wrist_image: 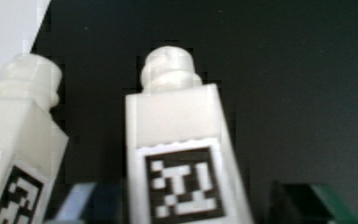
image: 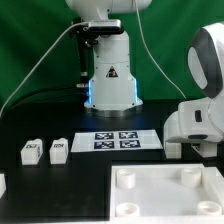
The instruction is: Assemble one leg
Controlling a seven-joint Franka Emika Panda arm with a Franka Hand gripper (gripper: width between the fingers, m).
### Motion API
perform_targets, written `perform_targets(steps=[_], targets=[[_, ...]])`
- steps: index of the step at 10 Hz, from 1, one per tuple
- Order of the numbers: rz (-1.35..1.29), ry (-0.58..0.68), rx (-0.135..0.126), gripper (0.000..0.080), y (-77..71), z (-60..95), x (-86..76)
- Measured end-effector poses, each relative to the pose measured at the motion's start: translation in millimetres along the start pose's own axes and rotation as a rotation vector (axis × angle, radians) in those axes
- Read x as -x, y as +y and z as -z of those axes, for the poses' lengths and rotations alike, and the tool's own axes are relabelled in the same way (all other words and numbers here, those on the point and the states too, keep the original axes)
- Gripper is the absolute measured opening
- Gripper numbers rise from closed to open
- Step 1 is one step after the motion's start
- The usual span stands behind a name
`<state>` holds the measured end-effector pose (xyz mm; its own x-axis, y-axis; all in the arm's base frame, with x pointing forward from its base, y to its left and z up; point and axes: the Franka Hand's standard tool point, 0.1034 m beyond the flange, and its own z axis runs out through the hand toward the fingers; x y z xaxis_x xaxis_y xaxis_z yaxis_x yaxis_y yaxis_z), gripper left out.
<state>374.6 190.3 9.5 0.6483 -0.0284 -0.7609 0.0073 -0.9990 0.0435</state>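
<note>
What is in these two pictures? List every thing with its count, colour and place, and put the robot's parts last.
legs: at least four, white with black-and-white tags, two side by side on the table toward the exterior view's left; the wrist view shows two close up, each with a rounded peg; not the same pair
top: one, white, tray-like with corner sockets, nearest the exterior camera
marker board: one, white with four black tags, flat before the robot's base
table: one, black
backdrop: one, green, behind
base: one, white, back centre
arm: one, white, exterior view's right
hand: one, dark fingers apart, open
</note>
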Motion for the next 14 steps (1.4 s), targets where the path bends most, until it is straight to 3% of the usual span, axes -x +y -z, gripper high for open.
perform_targets(steps=[1,9,10,12,14], targets=[[0.000,0.000,0.000,0.0289,0.0,0.1,0.1],[0.013,0.001,0.002,0.0291,2.7,4.0,-0.3],[0.029,0.038,-0.010,0.0291,10.3,27.4,-1.5],[0.054,0.156,-0.044,0.0291,27.4,86.7,12.7],[0.056,0.384,-0.087,0.0291,48.7,147.6,15.0]])
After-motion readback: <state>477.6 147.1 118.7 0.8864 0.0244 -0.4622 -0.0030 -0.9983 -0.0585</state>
